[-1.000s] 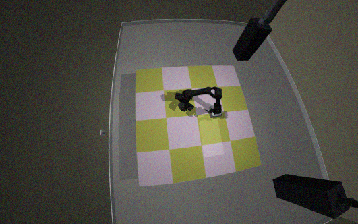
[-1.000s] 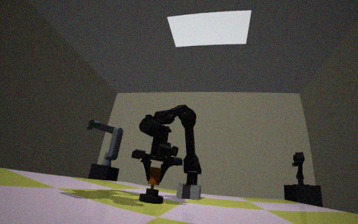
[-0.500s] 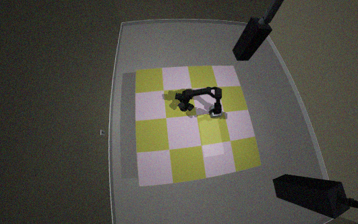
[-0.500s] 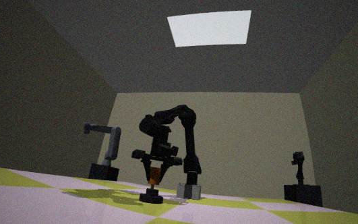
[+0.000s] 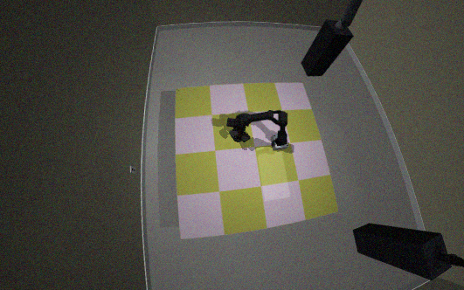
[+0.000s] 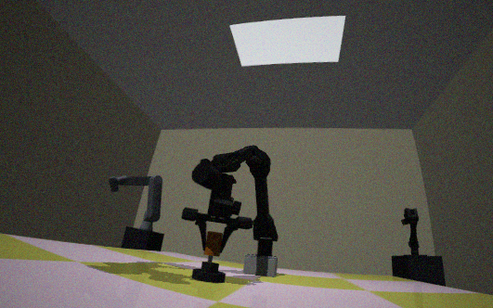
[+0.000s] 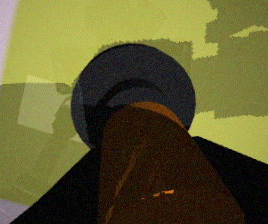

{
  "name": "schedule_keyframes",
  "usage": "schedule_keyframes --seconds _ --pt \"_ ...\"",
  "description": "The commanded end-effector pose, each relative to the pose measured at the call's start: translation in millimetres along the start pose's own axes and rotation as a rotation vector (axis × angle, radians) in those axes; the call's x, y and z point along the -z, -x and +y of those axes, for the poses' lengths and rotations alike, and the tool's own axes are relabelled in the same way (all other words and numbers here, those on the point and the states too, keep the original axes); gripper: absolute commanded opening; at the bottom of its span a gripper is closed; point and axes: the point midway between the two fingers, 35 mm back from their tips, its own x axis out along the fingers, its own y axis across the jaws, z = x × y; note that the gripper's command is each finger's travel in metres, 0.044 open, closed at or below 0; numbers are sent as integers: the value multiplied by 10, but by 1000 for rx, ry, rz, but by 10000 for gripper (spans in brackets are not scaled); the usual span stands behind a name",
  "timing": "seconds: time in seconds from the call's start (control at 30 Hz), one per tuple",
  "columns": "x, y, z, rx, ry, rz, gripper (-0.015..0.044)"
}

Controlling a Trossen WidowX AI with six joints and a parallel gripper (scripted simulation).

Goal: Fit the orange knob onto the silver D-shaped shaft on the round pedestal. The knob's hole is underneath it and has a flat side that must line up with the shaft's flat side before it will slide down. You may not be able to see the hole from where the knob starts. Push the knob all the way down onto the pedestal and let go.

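The orange knob [image 6: 213, 243] [image 7: 155, 165] is held between the fingers of my gripper [image 6: 214, 248], which is shut on it. The silver shaft [image 6: 210, 258] shows as a short length between the knob's underside and the dark round pedestal [image 6: 209, 275] [image 7: 135, 62]. The knob is above the pedestal with a gap, at the top of the shaft; whether the shaft's tip is inside the hole cannot be told. In the wrist view the knob covers the shaft and part of the pedestal. The hole and both flat sides are hidden.
The arm's grey base block [image 6: 252, 265] stands on the checkered mat [image 5: 238, 170] to the right of the pedestal in the exterior view. Two other arms on black blocks [image 5: 328, 48] [image 5: 399, 249] stand off the mat.
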Motion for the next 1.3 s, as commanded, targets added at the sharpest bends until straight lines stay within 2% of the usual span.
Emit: schedule_keyframes --seconds 0.0,0.9,1.13,1.27 --pt "4 -12 -3 4 -16 1 0" --pt "0 28 -8 4 -16 1 0" --pt "-5 14 -10 4 -215 1 0" --pt "1 -5 -3 4 -226 1 0"
